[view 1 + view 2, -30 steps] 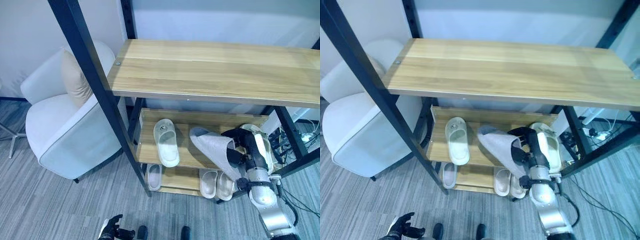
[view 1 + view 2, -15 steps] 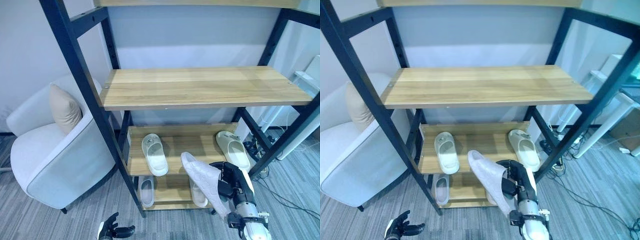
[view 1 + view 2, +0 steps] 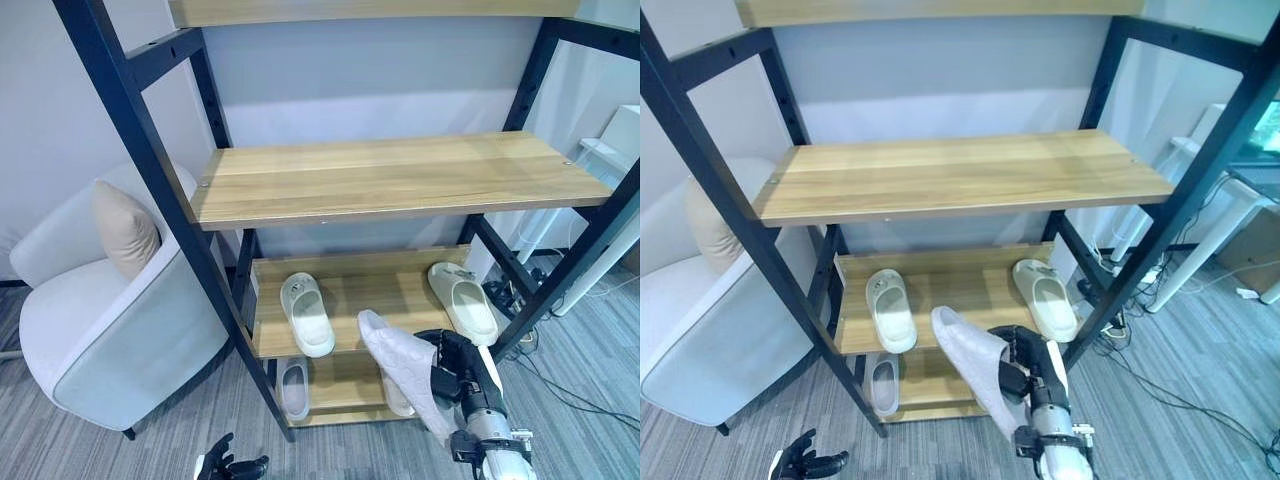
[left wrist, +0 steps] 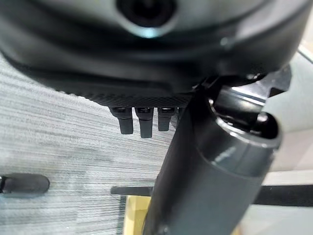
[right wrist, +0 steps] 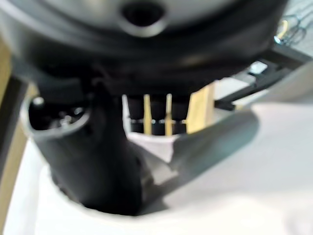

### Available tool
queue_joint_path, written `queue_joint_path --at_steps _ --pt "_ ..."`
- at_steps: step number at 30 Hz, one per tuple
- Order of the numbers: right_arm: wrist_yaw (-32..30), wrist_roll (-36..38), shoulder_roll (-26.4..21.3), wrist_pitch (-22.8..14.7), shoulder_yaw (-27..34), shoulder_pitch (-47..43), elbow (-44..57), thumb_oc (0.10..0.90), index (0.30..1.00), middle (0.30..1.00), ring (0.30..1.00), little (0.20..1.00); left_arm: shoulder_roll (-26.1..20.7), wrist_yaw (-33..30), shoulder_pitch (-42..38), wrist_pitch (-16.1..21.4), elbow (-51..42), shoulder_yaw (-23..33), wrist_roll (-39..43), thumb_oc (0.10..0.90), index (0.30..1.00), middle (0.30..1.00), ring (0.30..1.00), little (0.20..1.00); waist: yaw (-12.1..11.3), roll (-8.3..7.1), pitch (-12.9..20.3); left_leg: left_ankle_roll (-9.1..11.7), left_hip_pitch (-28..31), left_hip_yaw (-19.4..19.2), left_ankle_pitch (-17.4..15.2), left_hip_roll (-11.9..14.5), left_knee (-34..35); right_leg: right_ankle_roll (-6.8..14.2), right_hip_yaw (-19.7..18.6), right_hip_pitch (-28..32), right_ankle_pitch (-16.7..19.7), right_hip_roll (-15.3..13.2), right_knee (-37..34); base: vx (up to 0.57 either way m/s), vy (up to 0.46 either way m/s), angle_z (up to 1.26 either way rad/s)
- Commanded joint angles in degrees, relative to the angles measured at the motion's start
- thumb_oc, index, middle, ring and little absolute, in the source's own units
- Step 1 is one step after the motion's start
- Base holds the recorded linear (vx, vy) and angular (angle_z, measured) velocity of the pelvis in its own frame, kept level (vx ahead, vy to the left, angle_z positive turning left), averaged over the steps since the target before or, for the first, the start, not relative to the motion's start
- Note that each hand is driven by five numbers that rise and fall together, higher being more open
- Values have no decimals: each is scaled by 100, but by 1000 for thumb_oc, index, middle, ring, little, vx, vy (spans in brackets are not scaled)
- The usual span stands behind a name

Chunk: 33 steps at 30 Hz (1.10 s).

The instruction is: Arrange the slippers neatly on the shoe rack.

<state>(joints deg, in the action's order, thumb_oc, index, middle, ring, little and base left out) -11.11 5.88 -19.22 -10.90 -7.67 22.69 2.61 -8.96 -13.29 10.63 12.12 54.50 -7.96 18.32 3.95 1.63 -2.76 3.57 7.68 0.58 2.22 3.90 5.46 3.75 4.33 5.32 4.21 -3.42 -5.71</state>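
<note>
One grey slipper (image 3: 405, 365) is clamped in your right robot hand (image 3: 462, 367), fingers curled round its heel end; it hangs in front of the shoe rack (image 3: 380, 180), low and to the right. Its long axis runs diagonally, toe up and to the far left, heel down and near. The free stretch of the middle shelf (image 3: 385, 290) lies just beyond the toe, between a white slipper (image 3: 306, 313) on the left and a second white slipper (image 3: 461, 300) on the right. You would likely need to level the slipper and push it far, toe first, into that gap. Your left robot hand (image 3: 222, 465) hangs low near the floor, fingers loosely spread and holding nothing, well apart from the rack.
</note>
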Motion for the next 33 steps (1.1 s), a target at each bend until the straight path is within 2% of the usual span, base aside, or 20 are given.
queue_joint_path --at_steps 1,3,5,7,9,12,13,15,16,18,19,22,24,25,28,29,31,32,33 --pt "171 142 -168 -589 104 -420 621 400 300 300 300 300 -419 -196 -563 647 -571 178 94 800 900 900 900 900 -76 -183 -152 -187 156 -70 -613 -309 -265 313 -128 202 -647 -235 341 0 0 0" --pt "404 -3 -352 -578 64 -264 644 400 300 300 300 300 -681 -211 -444 811 -1579 149 -56 800 900 900 900 900 -95 -243 -340 -184 -72 -53 -781 -324 -759 291 -122 82 -772 -261 667 -62 1 2" --pt "455 3 -392 -586 39 -259 624 400 300 300 300 300 -795 -231 -423 878 -1908 170 -97 800 900 900 900 900 -96 -273 -429 -178 -227 -52 -852 -337 -1004 285 -116 -35 -833 -270 870 -94 -5 4" --pt "583 98 -522 -543 -67 -271 455 400 300 300 300 300 -1069 -272 -475 1057 -2678 225 -164 800 900 900 900 900 -129 -363 -759 -154 -728 -75 -1039 -371 -1719 262 -108 -462 -986 -280 1508 -186 -14 7" --pt "596 158 -549 -523 -125 -333 392 400 300 300 300 300 -1146 -336 -509 1089 -2887 254 -228 800 900 900 900 900 -136 -375 -857 -157 -902 -96 -1116 -345 -1948 255 -108 -654 -1026 -296 1746 -156 -9 8" --pt "709 587 -672 -517 -321 -595 256 400 300 300 300 300 -1284 -725 -776 1263 -3268 415 -404 800 900 900 900 900 -174 -399 -1177 -196 -1725 -170 -1389 -189 -2923 179 -179 -1507 -1245 -290 2689 -204 -18 3" --pt "711 590 -673 -516 -321 -599 255 400 300 300 300 300 -1283 -727 -777 1260 -3270 417 -407 800 900 900 900 900 -174 -395 -1155 -195 -1773 -171 -1407 -185 -2963 178 -183 -1553 -1258 -287 2722 -165 -18 -1" --pt "639 673 -727 -494 -456 -845 167 400 300 300 300 300 -1266 -949 -962 1366 -3401 468 -351 800 900 900 900 900 -199 -377 -1258 -229 -2199 -178 -1535 -126 -3407 139 -232 -1966 -1381 -283 3168 -171 -18 -6" --pt "590 715 -764 -490 -539 -1043 204 400 300 300 300 300 -1268 -1130 -1128 1391 -3429 463 -405 800 900 900 900 900 -217 -346 -1337 -256 -2642 -159 -1655 -92 -3834 85 -268 -2395 -1521 -311 3571 -170 -22 -16" --pt "543 719 -771 -494 -585 -1181 207 400 300 300 300 300 -1259 -1243 -1222 1407 -3444 460 -448 800 900 900 900 900 -217 -329 -1352 -272 -2961 -136 -1722 -93 -4113 58 -284 -2706 -1596 -306 3810 -176 -24 -9" --pt "377 653 -769 -474 -665 -1493 204 400 300 300 300 300 -1266 -1479 -1378 1414 -3434 436 -556 800 900 900 900 900 -238 -284 -1437 -313 -3462 -108 -1790 -106 -4540 -6 -321 -3210 -1711 -306 4221 -177 -24 2" --pt "169 547 -740 -495 -646 -1797 248 400 300 300 300 300 -1239 -1663 -1499 1416 -3381 435 -580 800 900 900 900 900 -271 -227 -1406 -346 -4059 -57 -1955 -53 -5051 -56 -328 -3815 -1900 -267 4682 -141 -20 0" --pt "-153 523 -681 -522 -619 -2268 237 400 300 300 300 300 -1238 -1897 -1621 1432 -3373 452 -572 800 900 900 900 900 -304 -166 -1367 -398 -4810 24 -2094 -37 -5648 -93 -333 -4539 -2055 -208 5201 -101 -17 6" --pt "-300 510 -640 -542 -583 -2434 245 400 300 300 300 300 -1231 -1985 -1647 1435 -3335 462 -562 800 900 900 900 900 -324 -131 -1358 -394 -4990 54 -2321 -25 -5917 -76 -364 -4726 -2282 -166 5476 -33 -16 3" --pt "-1146 89 -591 -521 -510 -3477 104 400 300 300 300 300 -1283 -2600 -1973 1460 -3320 593 -534 800 900 900 900 900 -437 -13 -1369 -510 -6179 191 -2599 -35 -6922 -179 -440 -5920 -2592 -115 6486 -94 -9 -7" --pt "-1159 82 -588 -526 -520 -3508 85 400 300 300 300 300 -1283 -2608 -1989 1457 -3318 600 -540 800 900 900 900 900 -432 -10 -1352 -510 -6241 198 -2619 -33 -6970 -180 -438 -5978 -2612 -113 6530 -45 -20 0" --pt "-1432 -185 -659 -526 -468 -4069 49 400 300 300 300 300 -1347 -2858 -2186 1465 -3519 666 -617 800 900 900 900 900 -482 32 -1392 -553 -6777 291 -2808 -57 -7530 -252 -487 -6494 -2813 -96 7086 -30 -29 5" --pt "-1433 -185 -659 -529 -471 -4075 44 400 300 300 300 300 -1346 -2859 -2188 1465 -3519 669 -619 800 900 900 900 900 -480 34 -1384 -553 -6795 293 -2813 -57 -7542 -252 -486 -6511 -2819 -96 7097 -33 -3 2" --pt "-1729 -332 -610 -455 -533 -4703 -24 400 300 300 300 300 -1442 -3248 -2397 1387 -3644 718 -885 800 900 900 900 900 -547 84 -1468 -618 -7242 352 -3018 -58 -8151 -334 -543 -6963 -2982 -74 7676 0 0 0"
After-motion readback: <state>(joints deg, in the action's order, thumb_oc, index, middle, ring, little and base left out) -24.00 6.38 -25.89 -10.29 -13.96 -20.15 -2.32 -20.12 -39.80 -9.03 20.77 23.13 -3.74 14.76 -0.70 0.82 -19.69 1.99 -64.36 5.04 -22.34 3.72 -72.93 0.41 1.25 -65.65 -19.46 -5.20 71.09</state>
